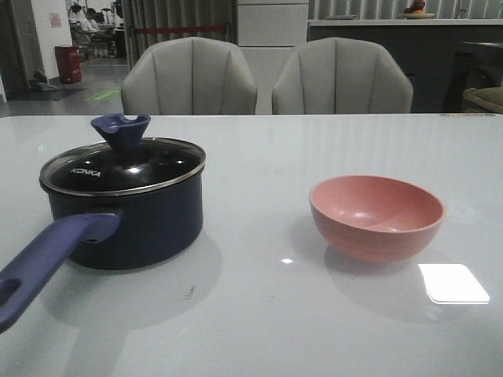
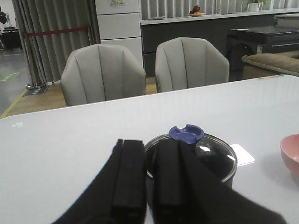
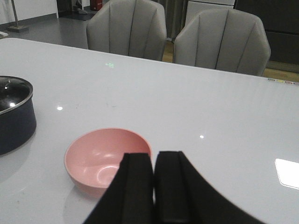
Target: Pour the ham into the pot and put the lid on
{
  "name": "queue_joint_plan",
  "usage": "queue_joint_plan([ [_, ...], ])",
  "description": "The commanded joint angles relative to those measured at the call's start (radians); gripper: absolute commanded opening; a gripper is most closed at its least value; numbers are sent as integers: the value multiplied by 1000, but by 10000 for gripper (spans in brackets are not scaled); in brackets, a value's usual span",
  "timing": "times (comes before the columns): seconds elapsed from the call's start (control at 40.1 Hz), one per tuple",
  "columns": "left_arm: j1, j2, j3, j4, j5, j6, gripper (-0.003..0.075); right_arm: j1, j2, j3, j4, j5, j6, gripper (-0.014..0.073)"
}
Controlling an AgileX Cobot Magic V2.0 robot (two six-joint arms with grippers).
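The dark navy pot point(image 1: 134, 224) stands at the table's left, its long purple-blue handle point(image 1: 47, 263) pointing toward the front edge. The glass lid point(image 1: 126, 166) with the blue knob point(image 1: 120, 128) rests on the pot. No ham shows; the pink bowl point(image 1: 376, 216) on the right looks empty. Neither gripper appears in the front view. In the left wrist view my left gripper point(image 2: 150, 142) is held well back from the pot, fingers together, holding nothing. In the right wrist view my right gripper point(image 3: 154, 156) is shut and empty beside the bowl point(image 3: 100, 154).
Two grey chairs point(image 1: 189, 78) point(image 1: 342, 78) stand behind the table's far edge. A bright window reflection point(image 1: 453, 283) lies on the glossy tabletop in front of the bowl. The pot's side point(image 3: 14, 121) shows at the edge of the right wrist view.
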Motion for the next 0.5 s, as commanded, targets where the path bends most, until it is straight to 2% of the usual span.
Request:
queue_joint_plan([
  [0.0, 0, 12, -26, -9, -81, -3, 133, 0, 7, -28, -2, -81, -1, 169],
  [0.249, 25, -19, 64, -19, -137, -3, 134, 0, 7, -28, -2, -81, -1, 169],
  [0.474, 212, -115, 217, -53, -202, -3, 133, 0, 7, -28, -2, -81, -1, 169],
])
